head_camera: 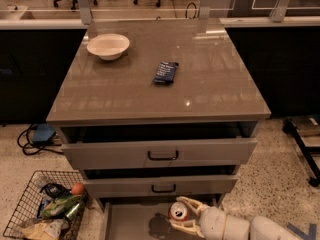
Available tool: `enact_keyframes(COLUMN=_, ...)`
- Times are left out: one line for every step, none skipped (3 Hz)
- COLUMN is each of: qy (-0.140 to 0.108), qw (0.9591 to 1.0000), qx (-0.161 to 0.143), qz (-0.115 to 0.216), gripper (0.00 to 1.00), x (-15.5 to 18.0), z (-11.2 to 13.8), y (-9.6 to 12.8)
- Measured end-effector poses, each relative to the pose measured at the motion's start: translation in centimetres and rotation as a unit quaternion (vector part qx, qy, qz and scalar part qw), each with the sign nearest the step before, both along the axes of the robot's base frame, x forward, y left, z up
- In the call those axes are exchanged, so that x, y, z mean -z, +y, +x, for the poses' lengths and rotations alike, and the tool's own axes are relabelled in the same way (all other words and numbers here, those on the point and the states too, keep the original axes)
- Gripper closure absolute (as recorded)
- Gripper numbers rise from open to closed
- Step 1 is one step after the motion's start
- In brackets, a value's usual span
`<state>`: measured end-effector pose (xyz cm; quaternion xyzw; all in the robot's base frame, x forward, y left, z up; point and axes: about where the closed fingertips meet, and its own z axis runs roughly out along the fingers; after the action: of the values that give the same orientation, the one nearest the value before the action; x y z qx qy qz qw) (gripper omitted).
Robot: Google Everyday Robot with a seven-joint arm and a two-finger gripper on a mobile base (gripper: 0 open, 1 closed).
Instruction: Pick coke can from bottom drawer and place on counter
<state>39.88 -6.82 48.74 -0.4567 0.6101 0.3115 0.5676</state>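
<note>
The coke can [178, 211], red with a silver top and pull tab, is upright over the open bottom drawer [131, 223], whose flat grey floor shows below the two upper drawers. My gripper [176, 215] reaches in from the lower right, and its pale fingers [187, 202] curve around the can on both sides, shut on it. A dark shadow lies on the drawer floor beside the can. The glossy grey-brown counter [125, 89] tops the cabinet above.
On the counter sit a white bowl [108, 45] at the back left and a dark blue snack packet [165, 72] near the middle. A wire basket [42, 213] of items stands on the floor at the lower left. Cables [35, 136] lie left of the cabinet.
</note>
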Motion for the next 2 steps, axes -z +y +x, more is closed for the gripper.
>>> enact_keyframes(qy=0.049, qw=0.9980, qx=0.038, qz=-0.011, gripper=1.00, x=-3.0, z=1.3, y=-0.5)
enact_keyframes(qy=0.071, qw=0.9942, qx=0.074, qz=-0.034, gripper=1.00, x=-6.7, z=1.8, y=-2.0)
